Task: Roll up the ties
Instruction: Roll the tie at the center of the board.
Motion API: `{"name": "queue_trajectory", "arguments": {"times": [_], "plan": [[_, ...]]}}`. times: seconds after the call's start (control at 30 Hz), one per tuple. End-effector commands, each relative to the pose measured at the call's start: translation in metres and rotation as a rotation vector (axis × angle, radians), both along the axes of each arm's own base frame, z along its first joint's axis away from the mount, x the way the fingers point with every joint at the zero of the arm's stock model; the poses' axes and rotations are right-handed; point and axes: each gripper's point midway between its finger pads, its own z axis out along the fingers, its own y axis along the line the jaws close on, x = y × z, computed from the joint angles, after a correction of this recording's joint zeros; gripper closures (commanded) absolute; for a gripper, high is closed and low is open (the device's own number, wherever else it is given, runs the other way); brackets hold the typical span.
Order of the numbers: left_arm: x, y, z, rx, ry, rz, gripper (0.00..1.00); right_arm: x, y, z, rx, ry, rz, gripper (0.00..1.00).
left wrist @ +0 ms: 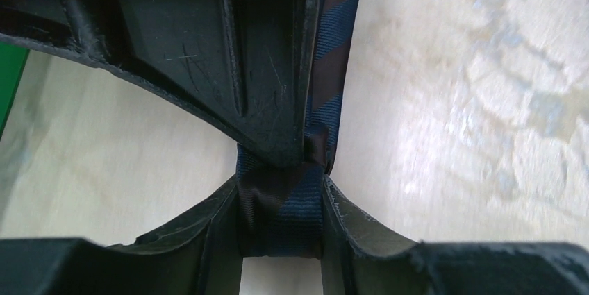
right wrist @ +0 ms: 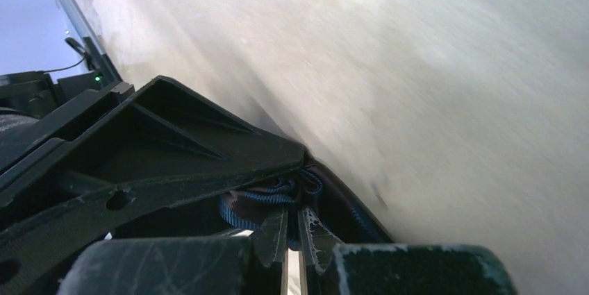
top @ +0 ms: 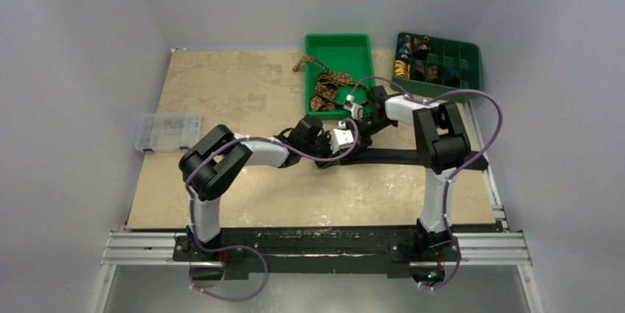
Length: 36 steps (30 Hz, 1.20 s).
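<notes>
Near the front edge, open counter [top: 236, 195] lies before us. At mid-counter our left fingers [left wrist: 361, 232] pinch the navy tie [left wrist: 281, 212]. Our right fingers [right wrist: 272, 239] are pressed together, with tie fabric bunched at their tips. Only the top view shows the tie trailing toward the right edge, and the brown tie [top: 328, 88] spilling over the far green tray [top: 337, 37].

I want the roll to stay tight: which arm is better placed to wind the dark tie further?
Probably left: the left fingers bracket the started coil of the navy tie; the right fingers only pinch its edge.
</notes>
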Motion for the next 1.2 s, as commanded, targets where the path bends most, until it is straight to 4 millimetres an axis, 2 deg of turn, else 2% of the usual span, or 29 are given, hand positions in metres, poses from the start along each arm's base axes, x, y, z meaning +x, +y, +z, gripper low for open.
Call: {"name": "queue_trajectory", "arguments": {"times": [0.0,0.1,0.13,0.23,0.3,0.4,0.47,0.57,0.8,0.93,1.03,1.13,1.17], "plan": [[-0.018,0.057,-0.017,0.243,0.057,0.07,0.8,0.018,0.03,-0.038,-0.059,-0.119,0.05,1.0],[-0.024,0.069,-0.019,0.344,0.094,0.042,0.81,0.015,0.04,-0.028,0.0,-0.109,0.018,1.0],[-0.024,0.07,-0.021,0.362,0.089,0.025,0.82,0.013,0.042,-0.024,0.018,-0.101,0.018,0.94],[-0.024,0.073,-0.031,0.415,0.098,-0.012,0.83,0.014,0.035,-0.009,0.048,-0.1,-0.015,0.68],[-0.023,0.073,-0.036,0.441,0.109,-0.026,0.83,0.017,0.027,0.005,0.078,-0.089,-0.04,0.57],[-0.024,0.074,-0.039,0.454,0.115,-0.045,0.83,0.015,0.025,0.028,0.133,-0.094,-0.045,0.51],[-0.025,0.074,-0.04,0.463,0.123,-0.055,0.83,0.011,0.029,0.041,0.17,-0.089,-0.049,0.51],[-0.026,0.074,-0.042,0.471,0.126,-0.067,0.81,0.006,0.038,0.052,0.233,-0.057,-0.071,0.51],[-0.029,0.076,-0.044,0.486,0.139,-0.082,0.79,0.002,0.051,0.053,0.289,-0.011,-0.061,0.51],[-0.029,0.076,-0.044,0.487,0.143,-0.081,0.78,0.0,0.053,0.04,0.268,0.021,-0.046,0.53],[-0.029,0.075,-0.043,0.485,0.153,-0.074,0.76,-0.006,0.047,0.029,0.228,0.023,-0.011,0.67],[-0.028,0.073,-0.041,0.469,0.167,-0.059,0.72,-0.008,0.039,0.017,0.174,0.008,0.014,1.0],[-0.028,0.073,-0.04,0.461,0.175,-0.051,0.69,-0.008,0.035,0.011,0.145,0.006,0.012,1.0]]}}
